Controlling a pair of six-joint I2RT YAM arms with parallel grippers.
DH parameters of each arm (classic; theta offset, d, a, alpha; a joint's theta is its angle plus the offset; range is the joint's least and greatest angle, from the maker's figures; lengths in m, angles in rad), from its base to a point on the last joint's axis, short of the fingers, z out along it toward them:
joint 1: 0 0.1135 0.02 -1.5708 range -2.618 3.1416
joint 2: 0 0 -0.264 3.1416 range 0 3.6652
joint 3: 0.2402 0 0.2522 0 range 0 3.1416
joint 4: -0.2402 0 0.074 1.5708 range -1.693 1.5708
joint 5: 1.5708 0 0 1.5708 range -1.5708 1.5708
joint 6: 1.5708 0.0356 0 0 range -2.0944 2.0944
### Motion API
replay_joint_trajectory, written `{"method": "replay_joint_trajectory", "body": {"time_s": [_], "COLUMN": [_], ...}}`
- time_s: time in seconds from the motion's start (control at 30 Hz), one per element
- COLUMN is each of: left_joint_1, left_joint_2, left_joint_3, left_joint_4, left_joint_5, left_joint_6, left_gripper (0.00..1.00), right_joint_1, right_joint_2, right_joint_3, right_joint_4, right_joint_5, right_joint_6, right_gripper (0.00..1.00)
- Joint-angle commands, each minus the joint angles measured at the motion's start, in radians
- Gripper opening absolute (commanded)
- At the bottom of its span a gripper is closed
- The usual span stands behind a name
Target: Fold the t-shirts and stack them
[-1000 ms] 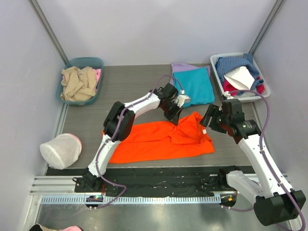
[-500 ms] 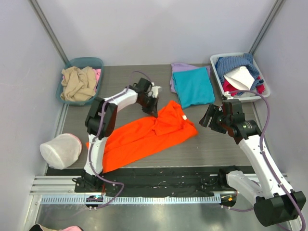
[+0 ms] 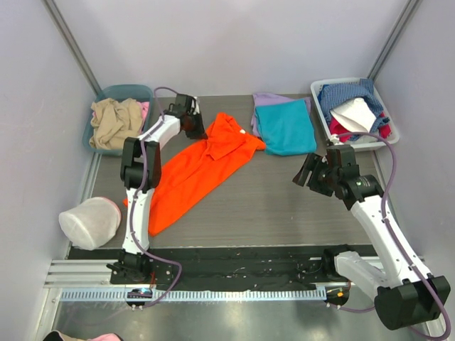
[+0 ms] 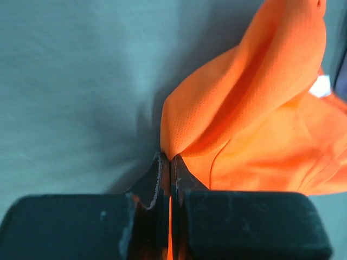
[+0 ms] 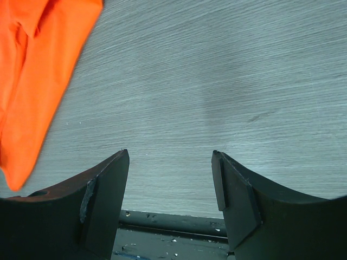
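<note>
Beside teal t-shirt (image 3: 288, 126), clothes-filled white bin (image 3: 319, 105)

orange t-shirt (image 3: 190, 174), teal t-shirt (image 3: 288, 128), lavender t-shirt (image 3: 266, 99)

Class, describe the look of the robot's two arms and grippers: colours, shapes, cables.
Both the left arm and right arm have white links with black joints. A thin purple cable loops along each. The left gripper and right gripper have matte black, curved fingers.

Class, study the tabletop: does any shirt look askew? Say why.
The orange t-shirt lies diagonal and rumpled, unfolded, pinched at one edge by the left gripper; the teal t-shirt lies folded flat.
</note>
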Motion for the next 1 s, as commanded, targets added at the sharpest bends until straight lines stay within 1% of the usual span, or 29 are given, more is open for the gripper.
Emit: {"method": "replay_joint_trajectory", "body": {"time_s": [0.0, 0.1, 0.2, 0.37, 0.47, 0.5, 0.57, 0.6, 0.63, 0.7, 0.73, 0.83, 0.87, 0.9, 0.93, 0.97], "left_joint_1": [0.059, 0.099, 0.134, 0.151, 0.15, 0.151, 0.147, 0.145, 0.143, 0.14, 0.14, 0.14, 0.14, 0.139, 0.137, 0.134], "left_joint_2": [0.052, 0.065, 0.046, 0.028, 0.022, 0.013, -0.007, -0.019, -0.05, -0.09, -0.134, -0.202, -0.248, -0.271, -0.294, -0.352], "left_joint_3": [0.135, 0.166, 0.143, 0.099, 0.085, 0.077, 0.059, 0.05, 0.043, 0.008, -0.004, -0.043, -0.053, -0.058, -0.066, -0.09], "left_joint_4": [0.079, 0.084, 0.098, 0.148, 0.188, 0.199, 0.219, 0.226, 0.225, 0.23, 0.233, 0.227, 0.213, 0.205, 0.197, 0.187], "left_joint_5": [-0.08, -0.133, -0.176, -0.225, -0.222, -0.212, -0.198, -0.19, -0.19, -0.195, -0.198, -0.196, -0.196, -0.196, -0.189, -0.187], "left_joint_6": [-0.148, -0.201, -0.235, -0.284, -0.324, -0.344, -0.355, -0.353, -0.349, -0.343, -0.333, -0.312, -0.307, -0.303, -0.301, -0.295], "left_gripper": [0.0, 0.0, 0.0, 0.0, 0.01, 0.05, 0.28, 0.43, 0.68, 0.83, 0.99, 1.0, 1.0, 1.0, 1.0, 1.0], "right_joint_1": [-0.001, -0.001, -0.001, 0.0, 0.0, 0.0, -0.001, 0.0, 0.0, 0.003, 0.008, 0.049, 0.069, 0.095, 0.173, 0.213], "right_joint_2": [0.017, 0.024, 0.035, 0.056, 0.058, 0.058, 0.058, 0.057, 0.06, 0.067, 0.07, 0.086, 0.092, 0.101, 0.128, 0.15], "right_joint_3": [0.007, 0.001, -0.005, -0.013, -0.016, -0.02, -0.025, -0.028, -0.036, -0.043, -0.05, -0.059, -0.063, -0.068, -0.071, -0.068], "right_joint_4": [0.052, 0.059, 0.069, 0.082, 0.082, 0.084, 0.09, 0.093, 0.099, 0.111, 0.116, 0.15, 0.162, 0.2, 0.222, 0.26], "right_joint_5": [-0.01, -0.012, -0.015, -0.025, -0.027, -0.03, -0.047, -0.058, -0.07, -0.105, -0.114, -0.134, -0.134, -0.128, -0.098, -0.073], "right_joint_6": [0.011, 0.012, 0.014, 0.008, 0.002, -0.001, -0.001, -0.001, 0.0, 0.008, 0.011, 0.034, 0.048, 0.061, 0.096, 0.114], "right_gripper": [0.7, 0.7, 0.7, 0.7, 0.7, 0.71, 0.71, 0.72, 0.73, 0.76, 0.77, 0.79, 0.79, 0.8, 0.8, 0.8]}}
